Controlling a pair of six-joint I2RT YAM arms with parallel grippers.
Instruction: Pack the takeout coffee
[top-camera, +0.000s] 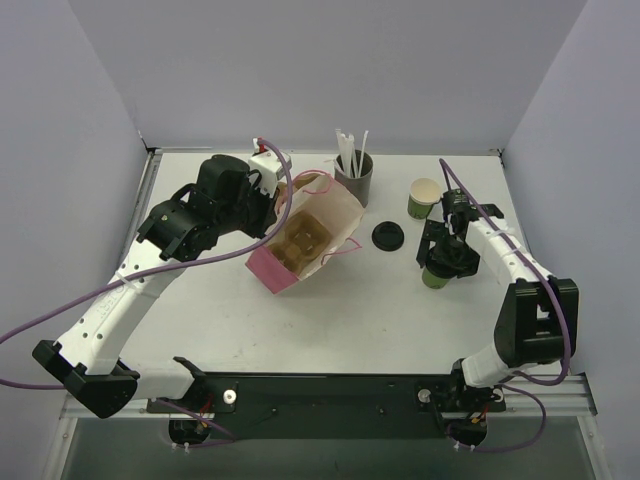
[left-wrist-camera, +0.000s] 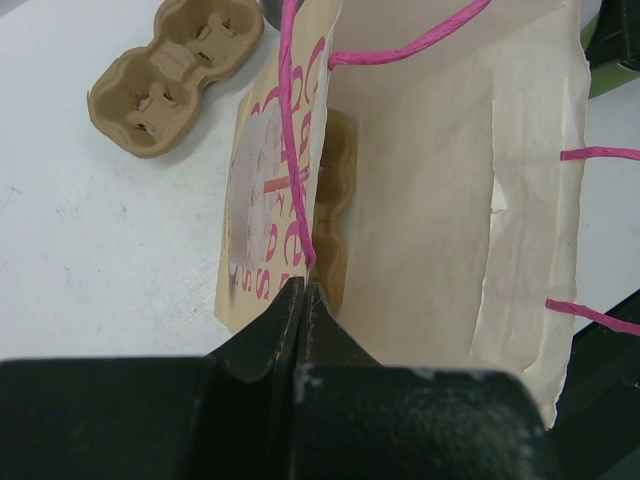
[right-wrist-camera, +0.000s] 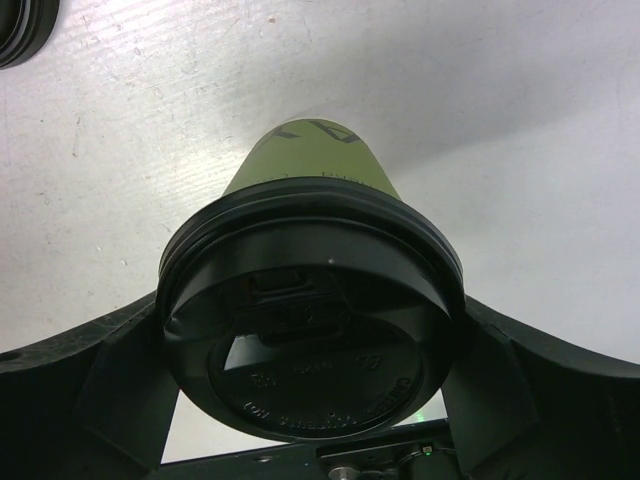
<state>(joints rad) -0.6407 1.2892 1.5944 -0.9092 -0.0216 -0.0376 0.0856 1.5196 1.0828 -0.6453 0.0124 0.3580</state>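
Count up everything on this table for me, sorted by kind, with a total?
Green cups: 2 (open cup, lidded cup)
Black lids: 2 (loose lid, fitted lid)
Cardboard carriers: 2 (carrier on table, carrier in bag)
Paper bag: 1
Straw holder: 1
Total: 8

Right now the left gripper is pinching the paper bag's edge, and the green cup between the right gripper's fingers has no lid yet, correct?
No: the right wrist view shows a black lid on the green cup between the fingers of the right gripper. The left gripper pinches the edge of the paper bag.
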